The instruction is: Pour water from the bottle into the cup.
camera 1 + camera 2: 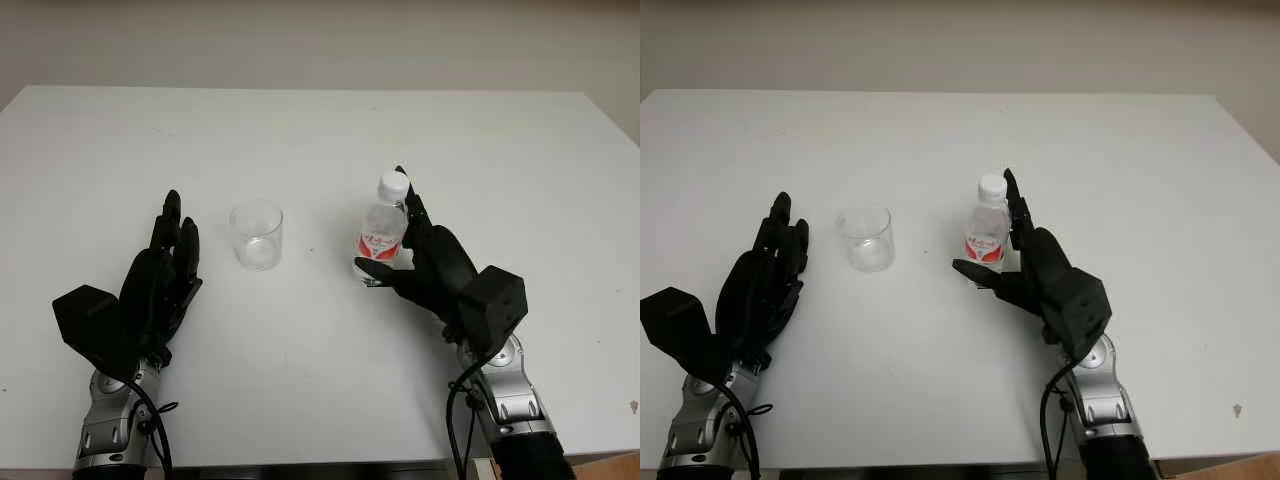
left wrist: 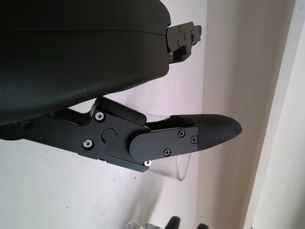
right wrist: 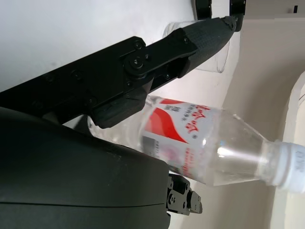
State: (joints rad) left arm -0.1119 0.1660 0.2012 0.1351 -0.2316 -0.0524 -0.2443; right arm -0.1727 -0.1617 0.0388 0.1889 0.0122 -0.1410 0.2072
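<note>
**Right hand is open around the capped bottle; cup waits beside the left**

Right hand [image 1: 405, 262] is open around the lower body of the bottle [image 1: 383, 232], thumb across the front and 2 fingers behind the red label, and the bottle stands upright on the counter [image 1: 320, 130] with its white cap on. A low grip there would leave the neck free for tipping, though the cap looks like it must come off before pouring. Left hand [image 1: 160, 275] is open, holding nothing, with the clear cup [image 1: 256, 235] just beyond and inboard of its fingertips, well apart from the bottle. Between the 2 hands stands the cup; past both, the surface runs wide to its far edge.
</note>
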